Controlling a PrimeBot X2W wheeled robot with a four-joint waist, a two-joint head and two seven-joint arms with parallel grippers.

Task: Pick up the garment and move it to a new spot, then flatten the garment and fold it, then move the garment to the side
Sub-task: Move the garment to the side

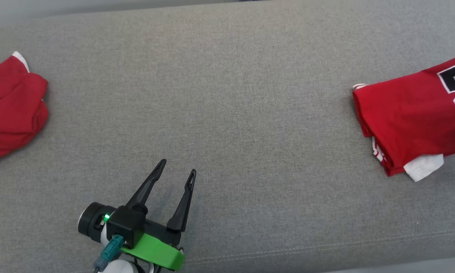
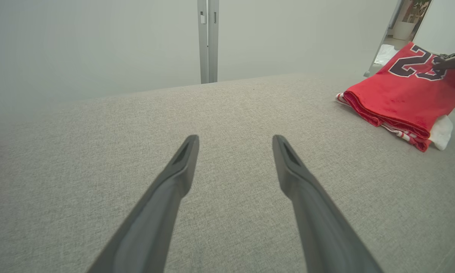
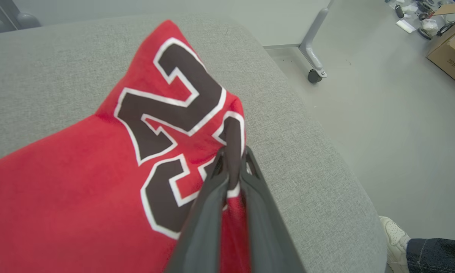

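Grey padded surface [image 1: 250, 94] spans the head view, mostly bare; jersey [image 1: 405, 110] lies folded at its right end and runs off the picture's right edge; folded edge faces the middle of the surface, long side running near to far; a white scrap pokes out at the near corner; numerals face up, toward the outer end. A second red cloth [image 1: 11, 106] sits bunched at the far left end, well apart from the jersey.

Right gripper [image 3: 233, 161]: fingers together, clamped on a pinch of jersey at the numerals, at the cloth's outer edge; that edge rises in a small peak, the rest lies on the surface; the surface's rounded right edge is just beyond the pinch, floor below it, a person's shoe [image 3: 394, 231] near the corner.

Left gripper [image 1: 178, 167]: fingers spread wide, holding nothing, over bare surface near the front edge; jersey lies well off to its right and somewhat farther out.

Judgement: right arm has the jersey, left arm is too far off to help; fold looks done and the jersey looks already at the side; what remains is likely lowering and letting go; pulling farther right risks dragging cloth over the edge.
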